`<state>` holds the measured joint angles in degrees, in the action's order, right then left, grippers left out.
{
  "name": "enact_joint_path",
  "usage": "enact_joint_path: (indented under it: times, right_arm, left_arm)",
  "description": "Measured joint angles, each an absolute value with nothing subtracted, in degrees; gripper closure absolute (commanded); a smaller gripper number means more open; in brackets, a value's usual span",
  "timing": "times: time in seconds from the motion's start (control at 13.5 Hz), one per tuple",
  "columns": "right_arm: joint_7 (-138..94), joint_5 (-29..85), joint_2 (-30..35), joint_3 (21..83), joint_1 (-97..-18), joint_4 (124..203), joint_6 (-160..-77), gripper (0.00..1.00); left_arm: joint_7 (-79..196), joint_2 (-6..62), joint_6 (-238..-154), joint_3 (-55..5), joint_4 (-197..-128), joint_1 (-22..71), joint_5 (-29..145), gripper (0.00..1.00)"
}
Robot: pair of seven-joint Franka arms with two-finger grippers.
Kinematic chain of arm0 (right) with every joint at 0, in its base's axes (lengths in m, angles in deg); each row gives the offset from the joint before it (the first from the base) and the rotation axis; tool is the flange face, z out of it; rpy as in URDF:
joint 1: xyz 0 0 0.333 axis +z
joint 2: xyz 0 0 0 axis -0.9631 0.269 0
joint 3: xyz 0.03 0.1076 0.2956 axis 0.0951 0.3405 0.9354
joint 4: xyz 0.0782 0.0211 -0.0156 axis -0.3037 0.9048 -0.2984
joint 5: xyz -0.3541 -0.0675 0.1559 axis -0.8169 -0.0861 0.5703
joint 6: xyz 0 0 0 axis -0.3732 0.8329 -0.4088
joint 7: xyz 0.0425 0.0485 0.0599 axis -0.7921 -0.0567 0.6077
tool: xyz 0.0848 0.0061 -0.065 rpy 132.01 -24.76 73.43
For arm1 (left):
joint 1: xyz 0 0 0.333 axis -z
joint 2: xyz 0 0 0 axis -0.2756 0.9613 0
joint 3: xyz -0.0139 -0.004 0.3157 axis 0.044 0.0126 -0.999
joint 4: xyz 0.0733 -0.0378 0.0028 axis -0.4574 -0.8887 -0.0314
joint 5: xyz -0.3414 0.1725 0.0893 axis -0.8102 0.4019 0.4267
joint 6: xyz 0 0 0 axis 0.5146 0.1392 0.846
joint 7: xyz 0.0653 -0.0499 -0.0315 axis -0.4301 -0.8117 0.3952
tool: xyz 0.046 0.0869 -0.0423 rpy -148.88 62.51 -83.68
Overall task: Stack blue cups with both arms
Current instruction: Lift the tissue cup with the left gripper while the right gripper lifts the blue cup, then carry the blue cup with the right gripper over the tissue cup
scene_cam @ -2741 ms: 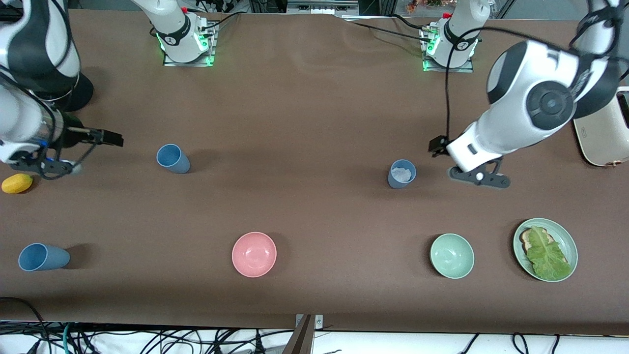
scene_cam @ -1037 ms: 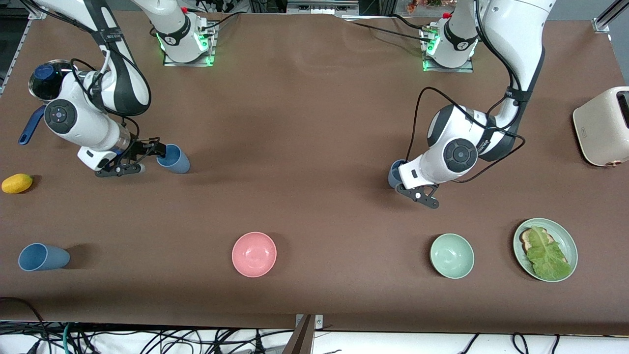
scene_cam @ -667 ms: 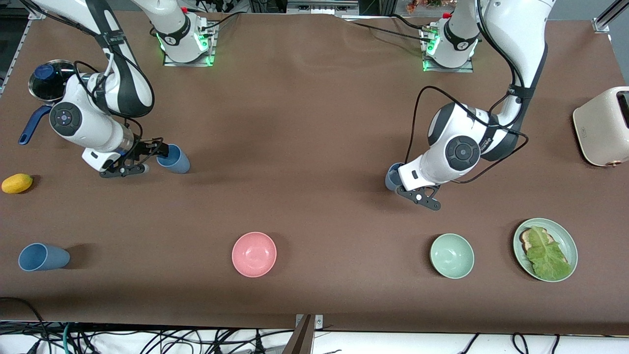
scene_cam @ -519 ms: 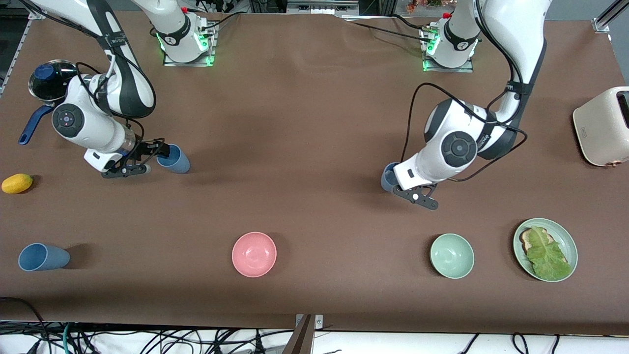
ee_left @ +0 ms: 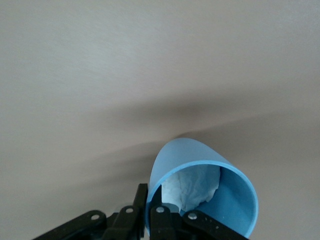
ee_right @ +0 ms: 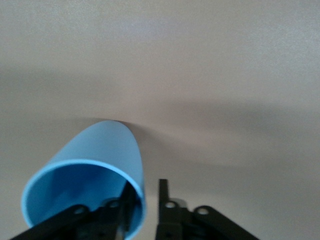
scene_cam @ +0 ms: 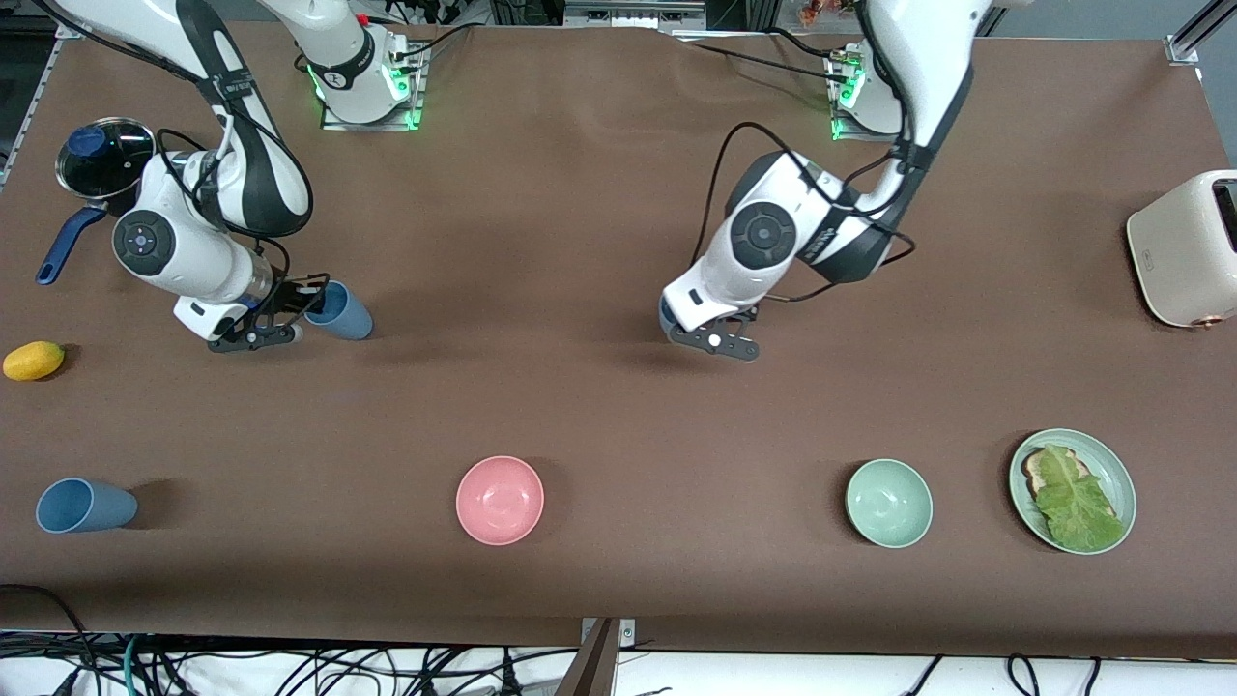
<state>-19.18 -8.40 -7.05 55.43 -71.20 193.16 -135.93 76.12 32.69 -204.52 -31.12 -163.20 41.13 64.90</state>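
bench (scene_cam: 580, 193): brown cloth, both arm bases along its farther edge.
pink bowl (scene_cam: 500, 500): the landmark, near the bench's front edge.
left hand (scene_cam: 713, 340): above the bench, farther from the front camera than the pink bowl and toward the left arm's end; fingers clamped on the rim of the grey-blue cup (ee_left: 202, 192), which holds a white crumpled wad (ee_left: 192, 186). The front view mostly hides this cup, so whether it clears the bench is unclear.
right hand (scene_cam: 273, 324): toward the right arm's end from the pink bowl; fingers are still closing on the wall of the blue cup (scene_cam: 339, 310).
third blue cup (scene_cam: 82, 506): level with the pink bowl, toward the right arm's end.
green bowl (scene_cam: 888, 503): level with the pink bowl, toward the left arm's end.
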Motion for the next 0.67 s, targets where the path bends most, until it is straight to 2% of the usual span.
enact_joint_path:
  times: [0.07, 0.15, 0.22, 0.3, 0.52, 0.67]
  right_arm:
    - [-19.16, -8.14, -7.24, 55.66, -71.18, 192.94, -135.80, 1.00]
    - [-19.16, -8.22, -7.43, 55.85, -71.00, 192.60, -135.83, 1.00]
    - [-19.16, -8.24, -7.39, 55.92, -70.73, 192.08, -135.69, 1.00]
    - [-19.19, -8.24, -7.34, 56.05, -70.38, 191.03, -134.58, 1.00]
    - [-23.47, -8.23, -7.21, 56.91, -67.76, 182.73, -123.86, 1.00]
    - [-29.68, -8.19, -6.86, 57.20, -64.19, 176.19, -117.20, 1.00]
  left_arm:
    - [78.28, 33.83, -205.65, -31.12, -163.04, 42.23, 64.90, 1.00]
    - [79.40, 34.65, -206.16, -31.12, -162.88, 43.03, 64.90, 0.67]
    - [79.92, 35.20, -206.22, -31.13, -162.72, 43.52, 64.90, 0.04]
    - [79.95, 35.46, -206.24, -31.13, -162.54, 43.75, 64.91, 0.00]
    - [79.95, 34.99, -206.03, -31.41, -160.78, 43.36, 64.91, 0.00]
    - [79.95, 32.33, -202.11, -31.85, -158.84, 42.10, 64.91, 0.00]
